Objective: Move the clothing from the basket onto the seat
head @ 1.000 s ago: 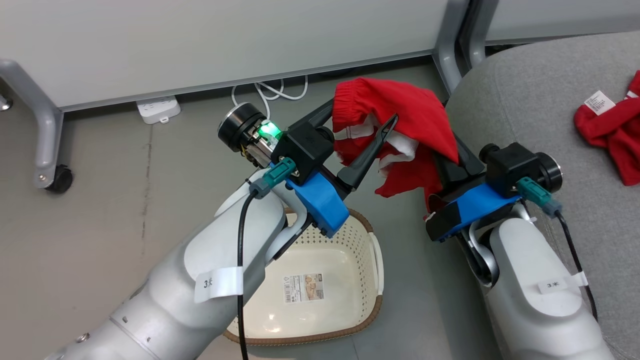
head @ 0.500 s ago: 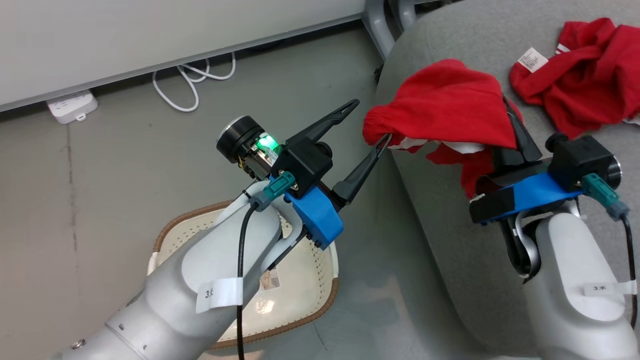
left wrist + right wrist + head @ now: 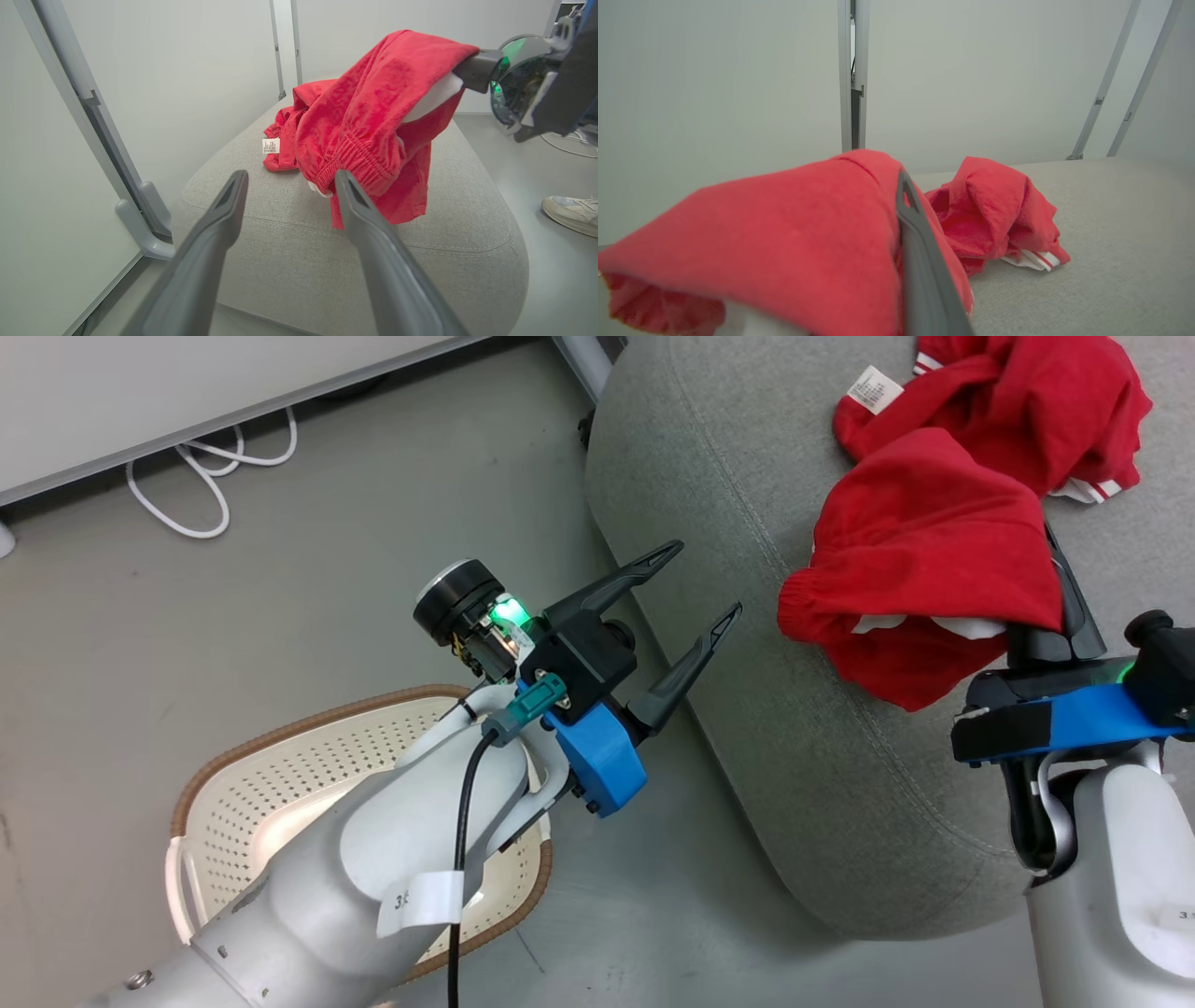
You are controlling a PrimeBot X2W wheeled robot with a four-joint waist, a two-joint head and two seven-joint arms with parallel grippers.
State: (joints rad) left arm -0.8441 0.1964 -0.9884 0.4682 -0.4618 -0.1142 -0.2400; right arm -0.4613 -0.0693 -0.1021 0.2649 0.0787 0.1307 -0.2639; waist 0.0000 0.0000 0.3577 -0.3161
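Grey fabric seat (image 3: 747,616) stands on smooth grey floor (image 3: 280,616) by white wall panels (image 3: 187,383). My right tool (image 3: 1060,579) pinches a red garment (image 3: 924,551) over it; my left tool (image 3: 705,581) gapes empty.

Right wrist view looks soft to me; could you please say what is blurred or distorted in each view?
Right wrist view: the held garment near the lens is blurred, the other garment on the seat sharper. Left wrist view: the fingers of the left gripper loom large through the wide lens. Head view: evenly lit, sharp.
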